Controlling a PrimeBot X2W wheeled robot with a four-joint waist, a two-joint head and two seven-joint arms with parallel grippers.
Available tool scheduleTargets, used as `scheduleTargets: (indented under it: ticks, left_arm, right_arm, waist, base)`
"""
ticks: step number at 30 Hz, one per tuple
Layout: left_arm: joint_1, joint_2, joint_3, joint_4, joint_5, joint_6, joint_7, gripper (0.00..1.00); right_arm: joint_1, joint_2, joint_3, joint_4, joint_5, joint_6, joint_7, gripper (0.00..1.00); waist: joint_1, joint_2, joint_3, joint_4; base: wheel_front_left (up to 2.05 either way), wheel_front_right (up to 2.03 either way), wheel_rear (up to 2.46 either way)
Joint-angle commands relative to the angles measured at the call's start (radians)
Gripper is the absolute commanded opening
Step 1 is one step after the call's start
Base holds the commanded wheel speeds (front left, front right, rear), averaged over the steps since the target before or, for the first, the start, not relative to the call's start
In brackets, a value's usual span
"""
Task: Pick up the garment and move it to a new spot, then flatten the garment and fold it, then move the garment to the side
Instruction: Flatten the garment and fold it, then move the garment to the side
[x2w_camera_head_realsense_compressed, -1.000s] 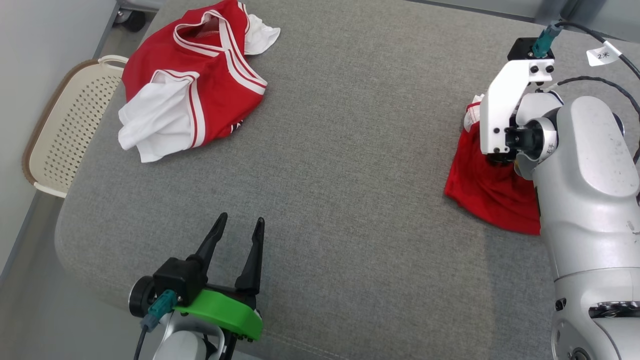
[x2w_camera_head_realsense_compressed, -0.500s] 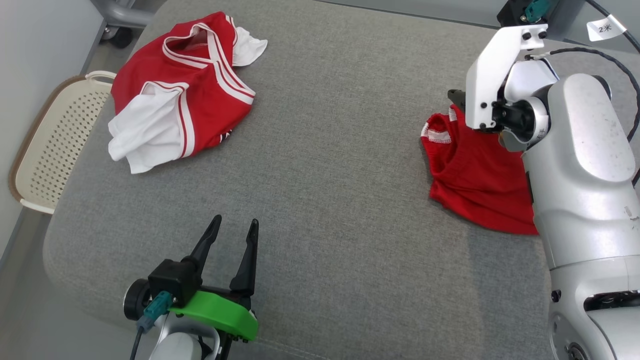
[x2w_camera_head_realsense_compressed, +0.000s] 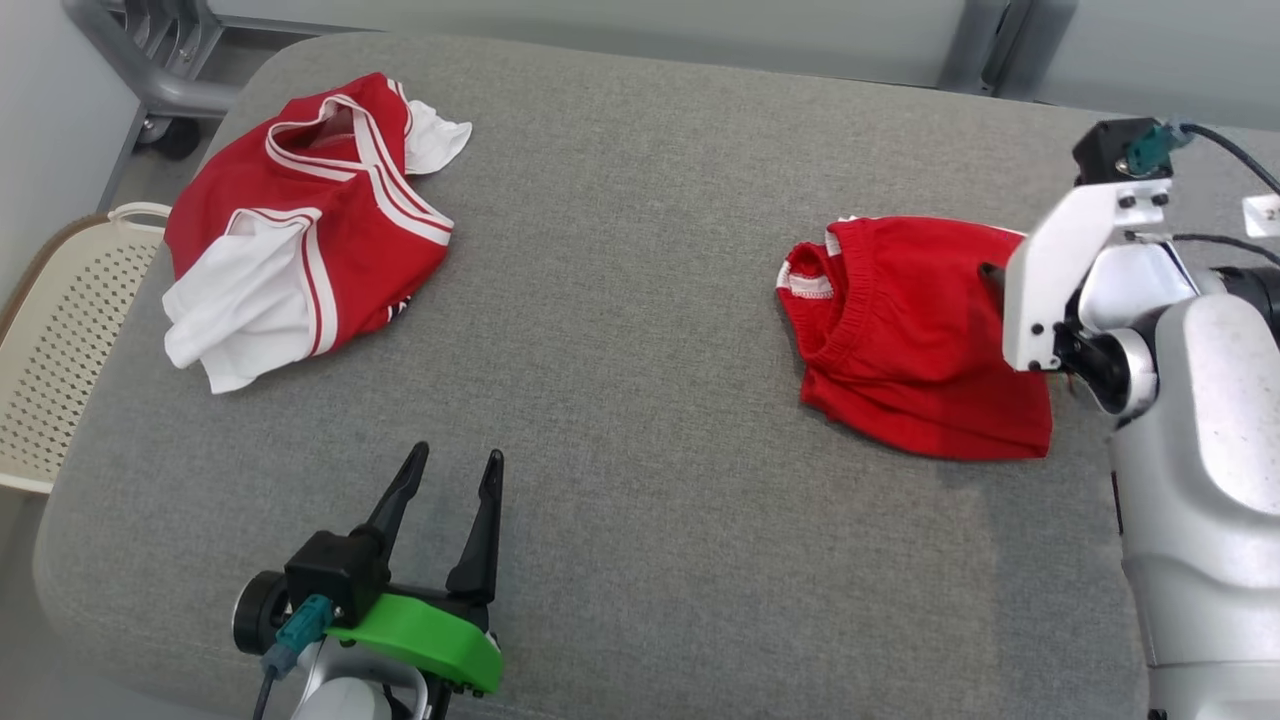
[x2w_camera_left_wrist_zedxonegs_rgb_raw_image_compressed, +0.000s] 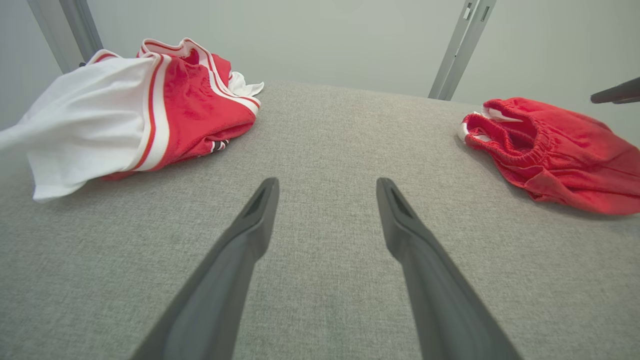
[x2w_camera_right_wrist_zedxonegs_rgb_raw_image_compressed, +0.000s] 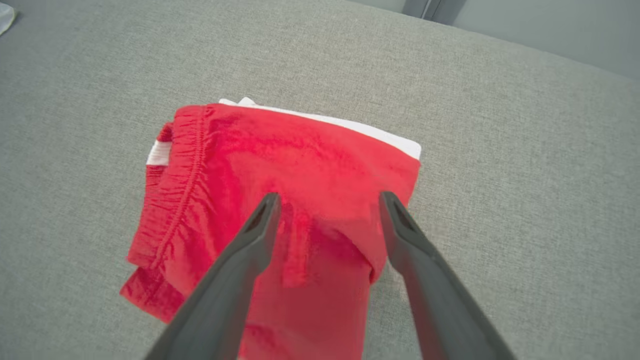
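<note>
A folded red garment with an elastic waistband, a pair of shorts (x2w_camera_head_realsense_compressed: 910, 340), lies on the right of the grey padded surface (x2w_camera_head_realsense_compressed: 640, 300). The shorts (x2w_camera_right_wrist_zedxonegs_rgb_raw_image_compressed: 280, 160) sit just beneath and between the fingers of my right gripper (x2w_camera_right_wrist_zedxonegs_rgb_raw_image_compressed: 327, 200), which stands open above their right part with nothing held. My left gripper (x2w_camera_head_realsense_compressed: 455, 455) rests open near the front edge, well apart from any cloth. The left wrist view has the shorts (x2w_camera_left_wrist_zedxonegs_rgb_raw_image_compressed: 560, 145) at its right, past the open left gripper (x2w_camera_left_wrist_zedxonegs_rgb_raw_image_compressed: 327, 182).
A crumpled red and white jersey (x2w_camera_head_realsense_compressed: 300, 220) lies at the far left of the surface. A cream perforated basket (x2w_camera_head_realsense_compressed: 50, 340) stands off the left edge. A grey metal frame (x2w_camera_head_realsense_compressed: 130, 60) rises behind the far left corner.
My right gripper has opened and let go of the red shorts, which now lie flatter on the surface. The head camera has shifted. The left gripper has stayed where it was.
</note>
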Motion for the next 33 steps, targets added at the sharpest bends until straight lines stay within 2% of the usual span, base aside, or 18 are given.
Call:
scheduleTargets:
  ticks: [1,8,13,21,33]
  left_arm:
    - [0.013,0.006,0.003,0.000,0.003,-0.002,0.000,1.00]
    - [0.013,0.007,0.005,-0.003,0.003,-0.002,0.000,1.00]
    - [-0.004,0.008,0.004,-0.009,0.002,-0.002,0.000,1.00]
    - [-0.035,0.004,-0.008,-0.007,-0.005,-0.002,0.000,1.00]
    - [-0.048,-0.006,-0.020,-0.003,-0.012,-0.002,0.000,1.00]
  right_arm:
    - [0.044,0.001,-0.045,-0.043,0.007,-0.001,0.013,1.00]
    - [0.130,0.022,-0.147,-0.130,0.001,-0.001,0.060,1.00]
    - [0.136,0.046,-0.203,-0.159,0.021,-0.001,0.065,1.00]
    - [0.080,0.053,-0.223,-0.066,0.082,-0.001,0.031,1.00]
    - [0.036,0.054,-0.233,0.071,0.070,-0.001,0.013,1.00]
  waist:
    - [0.0000,0.0000,-0.010,-0.016]
    - [0.0000,0.0000,-0.005,-0.039]
    - [0.0000,0.0000,0.015,-0.050]
    - [0.0000,0.0000,0.066,-0.025]
    - [0.0000,0.0000,0.105,0.017]
  base:
    - [0.00,0.00,0.00]
    - [0.00,0.00,0.00]
    - [0.00,0.00,0.00]
    - [0.00,0.00,0.00]
    - [0.00,0.00,0.00]
